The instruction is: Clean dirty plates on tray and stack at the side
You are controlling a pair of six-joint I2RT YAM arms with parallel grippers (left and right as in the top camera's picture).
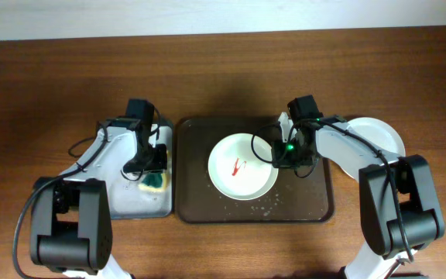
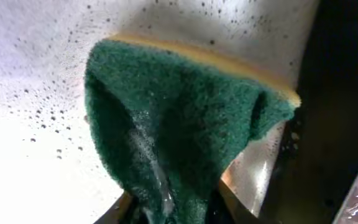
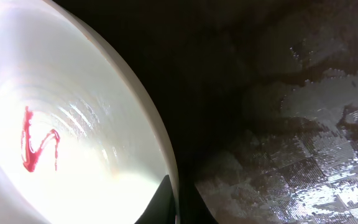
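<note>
On the dark brown rectangular tray [image 1: 200, 211], centre: pale mint-green round plate [image 1: 242, 167] with red squiggle [image 1: 238, 166], right rim pinched in right fingers [image 3: 163, 199]. Left of it, left fingers [image 1: 153, 167] clamp green-and-yellow sponge [image 2: 185, 118] at small grey tray [image 1: 126, 198].

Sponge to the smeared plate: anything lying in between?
Overhead: nothing loose between sponge and plate, only the sponge tray rim, then the brown tray rim and its bare floor.
</note>
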